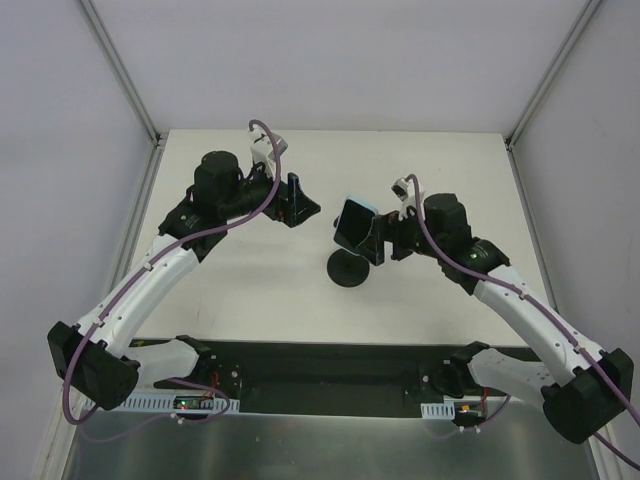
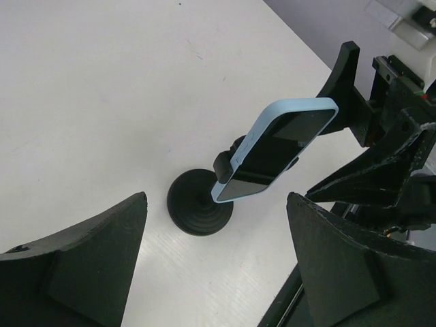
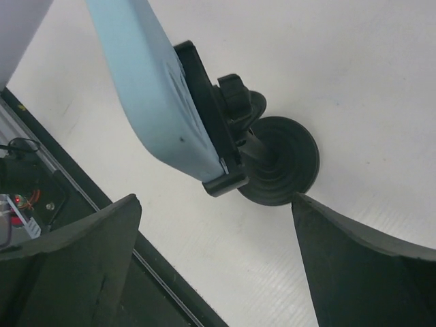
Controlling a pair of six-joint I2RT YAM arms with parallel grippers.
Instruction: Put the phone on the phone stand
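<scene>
The phone [image 1: 353, 224], black screen with a light blue rim, sits tilted in the clamp head of the phone stand [image 1: 348, 270], which stands on its round black base mid-table. In the right wrist view the phone's blue back [image 3: 146, 82] lies against the clamp [image 3: 208, 126] above the base [image 3: 281, 160]. My right gripper [image 3: 214, 199] is open and empty, just right of the phone and apart from it. My left gripper [image 2: 216, 199] is open and empty, some way left of the stand, and faces the phone's screen [image 2: 279, 143] and the stand's base [image 2: 197, 204].
The white table [image 1: 250, 290] is walled by white panels at the back and on both sides. A black strip [image 1: 330, 375] with the arm bases runs along the near edge. The right gripper's fingers [image 2: 344, 75] show beside the phone in the left wrist view.
</scene>
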